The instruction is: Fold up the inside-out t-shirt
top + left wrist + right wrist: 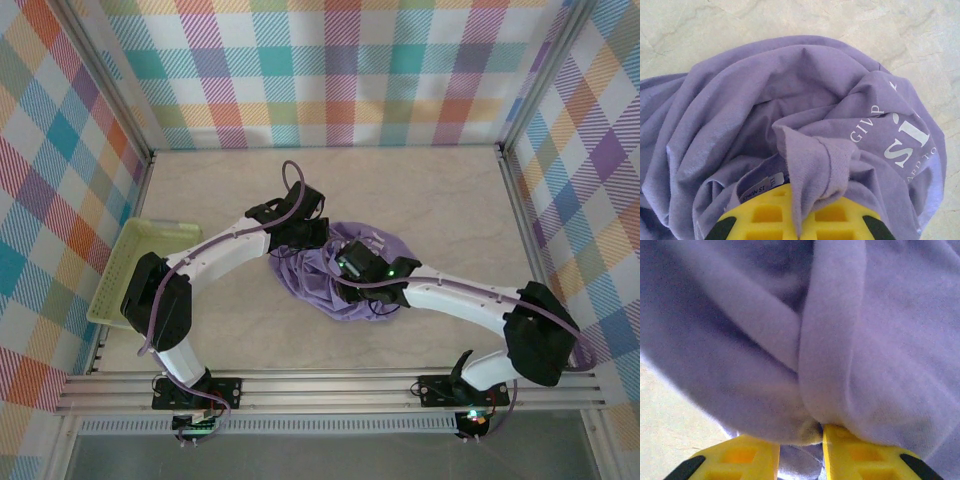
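The lavender t-shirt lies bunched in a rumpled heap at the middle of the table. Its neck label and some white lettering show in the left wrist view. My left gripper sits at the heap's upper left edge, and its yellow fingers are shut on a raised fold of the t-shirt. My right gripper is down on the heap's lower middle. Its fingertips stand apart and press into the purple cloth, with fabric showing in the gap.
A pale yellow-green tray rests by the left wall. Bare beige tabletop surrounds the heap, bounded by plaid walls at the left, back and right. A metal rail runs along the near edge.
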